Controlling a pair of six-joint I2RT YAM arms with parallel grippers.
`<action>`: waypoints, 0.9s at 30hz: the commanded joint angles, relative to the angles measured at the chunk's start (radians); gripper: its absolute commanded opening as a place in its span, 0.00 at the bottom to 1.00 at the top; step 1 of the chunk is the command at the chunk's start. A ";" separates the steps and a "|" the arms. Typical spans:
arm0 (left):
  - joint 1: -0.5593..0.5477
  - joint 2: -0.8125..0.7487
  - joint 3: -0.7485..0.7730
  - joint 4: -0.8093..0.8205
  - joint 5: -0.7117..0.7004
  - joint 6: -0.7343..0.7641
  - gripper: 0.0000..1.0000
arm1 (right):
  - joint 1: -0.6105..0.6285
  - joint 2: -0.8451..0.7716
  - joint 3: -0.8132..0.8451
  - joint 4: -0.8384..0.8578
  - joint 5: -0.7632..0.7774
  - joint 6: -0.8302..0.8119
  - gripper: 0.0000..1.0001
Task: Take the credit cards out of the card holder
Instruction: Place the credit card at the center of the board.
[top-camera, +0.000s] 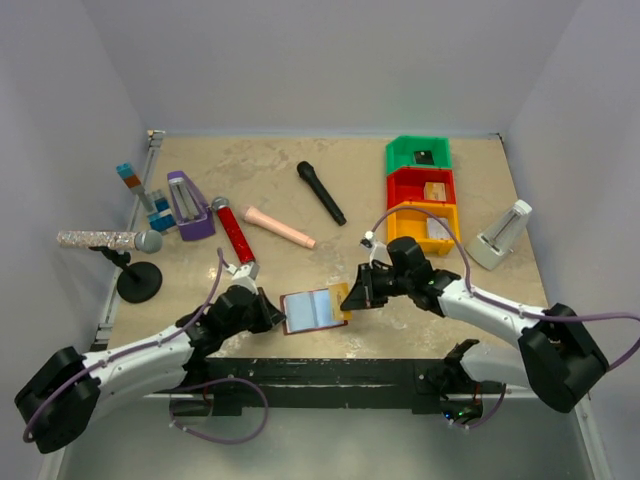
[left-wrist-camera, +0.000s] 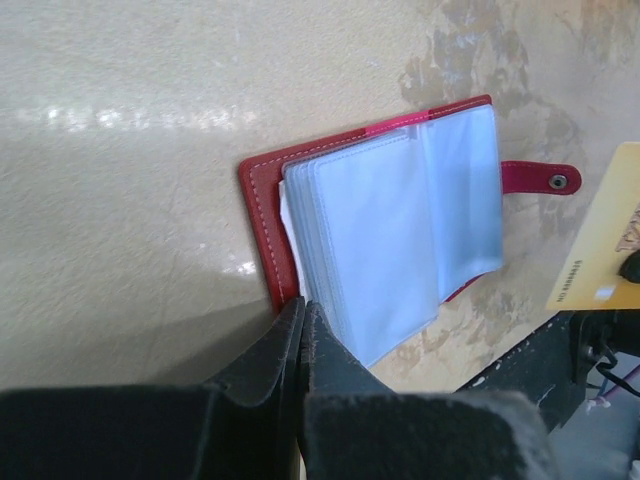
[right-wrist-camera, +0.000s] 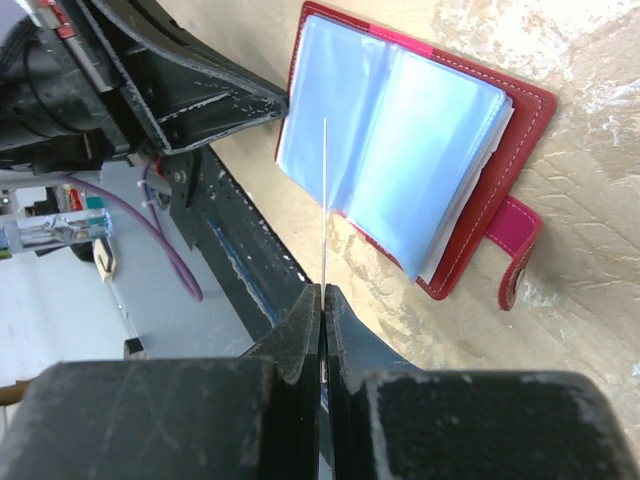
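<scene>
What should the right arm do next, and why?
Probably lift the tan-gold card away and set it down: the right gripper pinches it, already outside the sleeves of the card holder, while the left gripper clamps the cover's edge.

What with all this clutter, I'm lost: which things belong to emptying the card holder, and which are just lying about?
Job: card holder, pinched by left gripper; tan-gold card in right gripper; green bin, red bin, orange bin with cards.
Lying about: black microphone, red microphone, glittery microphone on stand, purple metronome, pink tube.
</scene>
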 joint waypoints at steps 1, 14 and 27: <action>0.010 -0.125 0.024 -0.250 -0.082 0.052 0.00 | -0.004 -0.077 0.013 -0.044 0.024 -0.014 0.00; 0.013 -0.474 0.089 -0.228 -0.034 0.038 0.72 | -0.001 -0.260 -0.045 0.237 0.019 0.167 0.00; -0.001 -0.258 0.059 0.410 0.206 0.024 0.66 | 0.108 -0.206 -0.024 0.513 -0.002 0.286 0.00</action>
